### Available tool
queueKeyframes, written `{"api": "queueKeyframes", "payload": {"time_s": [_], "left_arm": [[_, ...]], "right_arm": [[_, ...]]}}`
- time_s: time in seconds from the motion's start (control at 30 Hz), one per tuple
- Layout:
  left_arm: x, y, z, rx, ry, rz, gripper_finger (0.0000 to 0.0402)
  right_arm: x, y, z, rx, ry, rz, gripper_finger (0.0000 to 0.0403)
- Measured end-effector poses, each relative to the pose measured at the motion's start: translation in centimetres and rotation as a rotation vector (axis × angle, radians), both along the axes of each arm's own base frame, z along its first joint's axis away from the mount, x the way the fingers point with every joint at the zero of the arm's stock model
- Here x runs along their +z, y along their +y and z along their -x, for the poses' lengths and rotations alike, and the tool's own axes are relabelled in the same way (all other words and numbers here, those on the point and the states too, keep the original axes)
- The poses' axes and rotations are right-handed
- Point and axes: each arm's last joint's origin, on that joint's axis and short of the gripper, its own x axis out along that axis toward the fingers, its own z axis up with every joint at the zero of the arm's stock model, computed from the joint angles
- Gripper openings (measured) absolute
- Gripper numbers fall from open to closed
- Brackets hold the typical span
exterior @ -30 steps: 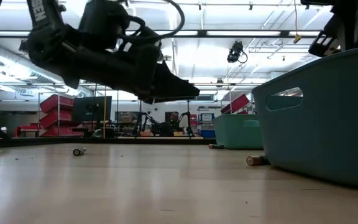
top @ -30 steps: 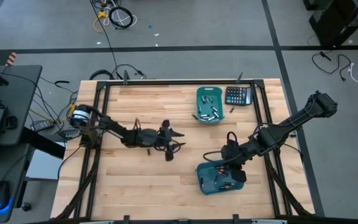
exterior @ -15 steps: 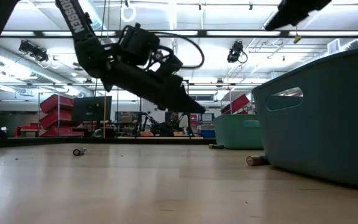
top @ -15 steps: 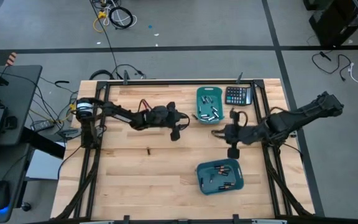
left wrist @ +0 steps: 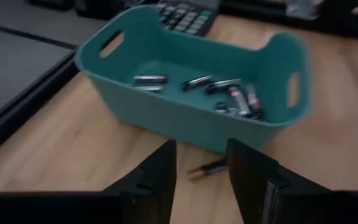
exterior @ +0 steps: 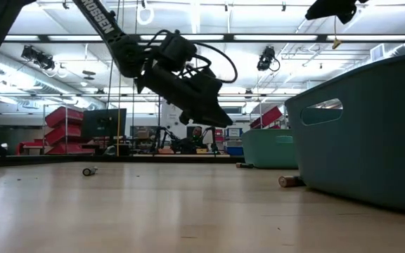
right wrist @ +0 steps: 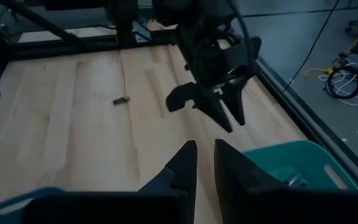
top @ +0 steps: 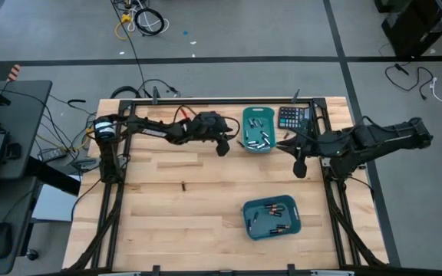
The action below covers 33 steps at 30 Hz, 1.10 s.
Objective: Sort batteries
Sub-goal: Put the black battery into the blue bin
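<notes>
The batteries (left wrist: 225, 87), small silvery-grey and dark cylindrical cells, lie in three places. One cluster sits in the far teal plastic bin (top: 256, 129) beside the black calculator (top: 294, 117); another sits in the near teal plastic bin (top: 272, 217) toward the front of the pale wooden table (top: 159, 207). A few are still loose: one stray cell (left wrist: 207, 168) lies on the wood just outside the far bin's wall, between the left claw's fingers as the left wrist view sees it, and another lone cell (top: 183, 185) lies well apart, out on the open boards.

A second ago the left claw (top: 222, 144) hung over the middle of the table; it has since swung to the far bin's side and now hovers above the loose cell there. Its jaws stand spread with nothing between them, though narrower than a moment ago, so it looks to be lining up a pick.

The right claw (top: 298, 165) was down at the near bin a second ago. It has lifted away and now sits near the calculator, between the two bins. Its fingers are close together with a thin gap, and nothing shows pinched there, which suggests a drop is done.

Sorting is well along, with at least two strays still left on the table.
</notes>
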Motion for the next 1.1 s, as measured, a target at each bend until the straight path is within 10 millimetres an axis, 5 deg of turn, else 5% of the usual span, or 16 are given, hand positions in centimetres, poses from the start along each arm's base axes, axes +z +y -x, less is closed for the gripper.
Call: {"api": "queueKeyframes", "payload": {"time_s": [0.23,0.43,0.8,1.1], "left_arm": [[-1.4,1.4,-1.8,0.018,0.015,0.031,0.011],[-1.6,1.3,-2.8,0.074,-0.031,0.233,0.008],[-3.0,1.3,-2.9,0.295,-0.023,0.238,0.0006],[-4.5,1.2,-3.2,0.28,-0.033,0.305,0.0003]], "right_arm": [[-1.3,-0.1,-0.2,-0.003,0.047,0.016,0.0035],[-1.8,0.1,-0.7,0.003,0.08,0.004,0.0029],[-1.7,0.1,-0.6,0.034,0.086,0.042,0.0016],[-1.8,0.1,-0.6,0.035,0.088,0.044,0.0008]]}}
